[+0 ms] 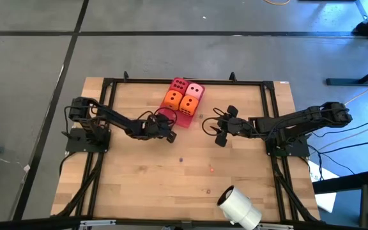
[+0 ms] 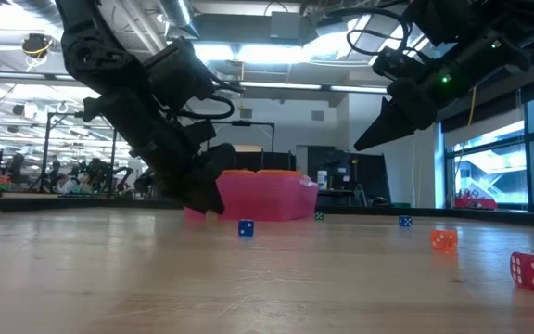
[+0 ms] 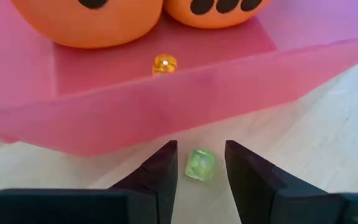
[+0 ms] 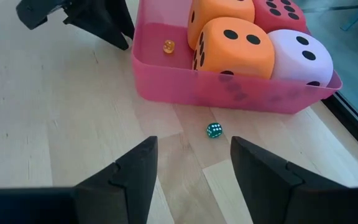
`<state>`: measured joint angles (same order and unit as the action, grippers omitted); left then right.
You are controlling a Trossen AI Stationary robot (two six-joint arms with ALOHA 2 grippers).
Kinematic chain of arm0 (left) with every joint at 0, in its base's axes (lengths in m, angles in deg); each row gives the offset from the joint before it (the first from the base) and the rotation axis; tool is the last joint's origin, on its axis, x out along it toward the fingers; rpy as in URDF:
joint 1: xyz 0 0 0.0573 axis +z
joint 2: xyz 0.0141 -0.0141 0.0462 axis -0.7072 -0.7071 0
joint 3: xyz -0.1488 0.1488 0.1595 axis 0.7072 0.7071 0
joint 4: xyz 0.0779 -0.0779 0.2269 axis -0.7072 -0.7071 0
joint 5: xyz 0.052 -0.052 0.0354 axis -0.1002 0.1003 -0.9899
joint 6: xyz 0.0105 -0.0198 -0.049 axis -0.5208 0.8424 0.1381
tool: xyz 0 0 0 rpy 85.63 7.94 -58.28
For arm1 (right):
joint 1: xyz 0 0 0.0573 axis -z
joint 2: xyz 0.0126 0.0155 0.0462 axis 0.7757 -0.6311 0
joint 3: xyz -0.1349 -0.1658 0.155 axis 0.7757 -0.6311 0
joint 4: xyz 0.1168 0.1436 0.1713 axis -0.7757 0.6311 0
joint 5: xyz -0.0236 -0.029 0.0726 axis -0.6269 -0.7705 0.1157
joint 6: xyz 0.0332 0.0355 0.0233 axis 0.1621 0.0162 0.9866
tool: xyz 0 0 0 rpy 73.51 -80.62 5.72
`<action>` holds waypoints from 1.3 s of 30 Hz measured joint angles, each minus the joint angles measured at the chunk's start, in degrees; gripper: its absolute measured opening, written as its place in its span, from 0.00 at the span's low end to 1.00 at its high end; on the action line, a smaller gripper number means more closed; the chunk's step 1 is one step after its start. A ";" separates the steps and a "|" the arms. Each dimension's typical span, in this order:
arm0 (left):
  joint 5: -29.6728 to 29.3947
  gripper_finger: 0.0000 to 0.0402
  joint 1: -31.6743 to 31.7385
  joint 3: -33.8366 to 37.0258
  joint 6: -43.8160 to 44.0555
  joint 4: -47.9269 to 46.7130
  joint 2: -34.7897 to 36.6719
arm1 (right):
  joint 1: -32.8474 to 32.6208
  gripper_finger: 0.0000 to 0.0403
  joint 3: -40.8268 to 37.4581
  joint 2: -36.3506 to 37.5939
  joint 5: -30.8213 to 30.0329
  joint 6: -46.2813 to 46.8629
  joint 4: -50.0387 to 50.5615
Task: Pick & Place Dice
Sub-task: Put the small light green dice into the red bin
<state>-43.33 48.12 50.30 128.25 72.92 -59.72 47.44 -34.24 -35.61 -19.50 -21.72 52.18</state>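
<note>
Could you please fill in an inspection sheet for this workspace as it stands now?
Surface: wooden table, bare boards.
Job's things: four big dice in pink tray; tiny orange die inside; small green die, teal die outside.
Clutter: white roll; small dice scattered.
Grippers: left gripper jaws open around green die; right gripper open, above table.
Cables: along right arm.
Surroundings: grey floor.
</note>
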 joint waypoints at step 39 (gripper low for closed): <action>2.59 0.10 -2.40 -5.89 -26.67 7.68 5.87 | 0.08 0.51 0.02 0.02 -0.10 0.00 -0.85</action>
<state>-40.74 45.72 44.41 101.58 80.61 -53.85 47.51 -34.22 -35.58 -19.59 -21.72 51.33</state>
